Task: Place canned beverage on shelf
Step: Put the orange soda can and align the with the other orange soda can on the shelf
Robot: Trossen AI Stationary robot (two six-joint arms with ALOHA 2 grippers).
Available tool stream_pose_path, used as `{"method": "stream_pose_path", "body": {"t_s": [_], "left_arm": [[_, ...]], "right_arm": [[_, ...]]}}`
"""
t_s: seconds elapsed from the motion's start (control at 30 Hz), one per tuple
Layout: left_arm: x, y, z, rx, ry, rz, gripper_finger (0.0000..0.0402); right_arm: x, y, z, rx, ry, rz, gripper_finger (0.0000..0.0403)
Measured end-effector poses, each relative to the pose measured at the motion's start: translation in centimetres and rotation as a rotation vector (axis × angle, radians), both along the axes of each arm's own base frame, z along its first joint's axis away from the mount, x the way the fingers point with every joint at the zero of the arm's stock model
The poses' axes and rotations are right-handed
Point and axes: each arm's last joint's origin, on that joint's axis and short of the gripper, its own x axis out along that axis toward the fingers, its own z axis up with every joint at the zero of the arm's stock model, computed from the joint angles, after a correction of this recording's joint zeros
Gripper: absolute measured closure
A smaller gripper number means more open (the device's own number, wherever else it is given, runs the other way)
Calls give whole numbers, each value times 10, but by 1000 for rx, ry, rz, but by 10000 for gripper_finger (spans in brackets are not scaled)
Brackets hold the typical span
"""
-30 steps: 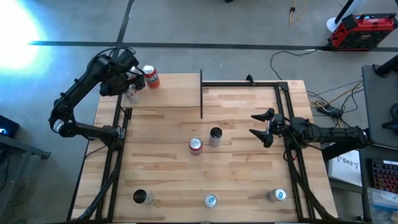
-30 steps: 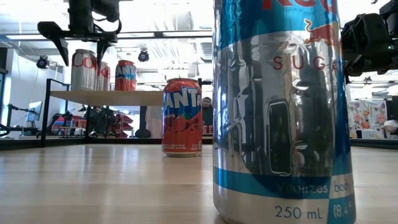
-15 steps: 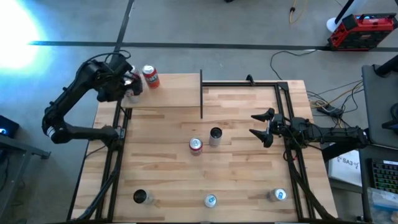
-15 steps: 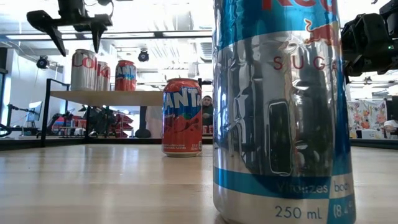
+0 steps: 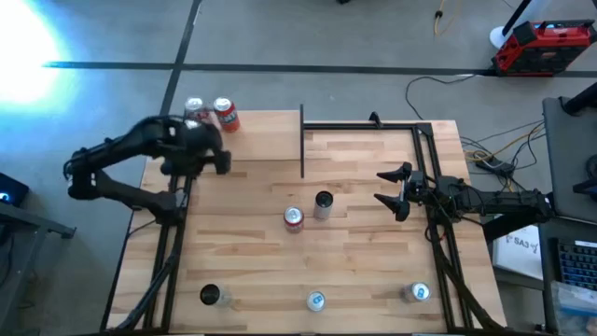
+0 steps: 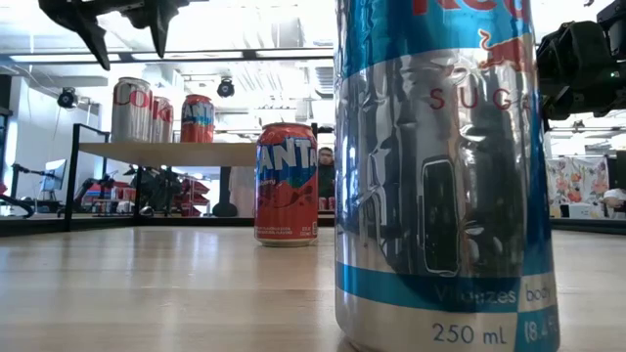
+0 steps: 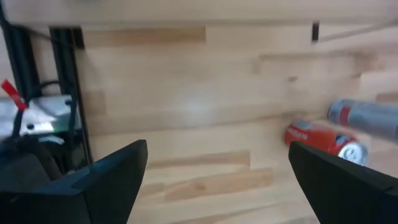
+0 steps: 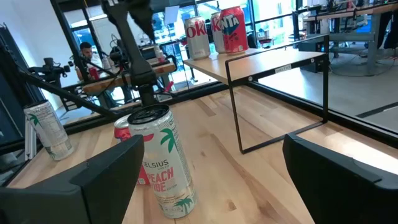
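1. Step in hand: the left pincer (image 7: 217, 149) is spread and carries nothing. It hangs over the desk just in front of the left end of the shelf (image 5: 261, 135), which sits at the desk's (image 5: 373, 261) far left corner. This reads as the gap between one delivery and the next pick.
2. Task's things: a silver can (image 5: 194, 107) and a red can (image 5: 226, 115) already stand on the shelf's far left end. Five more cans wait on the desk. A red-topped can (image 5: 294, 217) and a dark-topped can (image 5: 323, 201) stand just beside each other near the middle. The other three are spread along the near edge.
3. The right pincer (image 5: 396, 191) is also spread and empty, waiting by the right edge and facing the middle pair.
4. Next move, as I judge it: one arm must reach a desk can, come down with the jaws either side of it, close, lift clear of its neighbour, then set it on bare board beside the shelved cans without knocking them.
5. Hard to make out:
   - The left arm is smeared in the high view, so its exact aim is unclear.
   - The low view seems to show a third shelved can that I cannot confirm from above.
   - A big can close to the lens blocks much of that view.
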Motion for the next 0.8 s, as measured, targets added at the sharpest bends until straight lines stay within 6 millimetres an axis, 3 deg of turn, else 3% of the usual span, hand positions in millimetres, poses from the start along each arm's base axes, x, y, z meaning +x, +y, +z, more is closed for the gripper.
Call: {"method": "stream_pose_path", "body": {"t_s": [0.37, 0.53, 0.8], "left_arm": [[57, -47, -26, -65, 37, -27, 27], [89, -72, -37, -105, -15, -35, 27], [146, -105, -51, -112, 50, -65, 27]], "right_arm": [[0, 0, 0, 0, 0, 0, 35], [0, 0, 0, 0, 0, 0, 35], [0, 0, 0, 0, 0, 0, 35]]}}
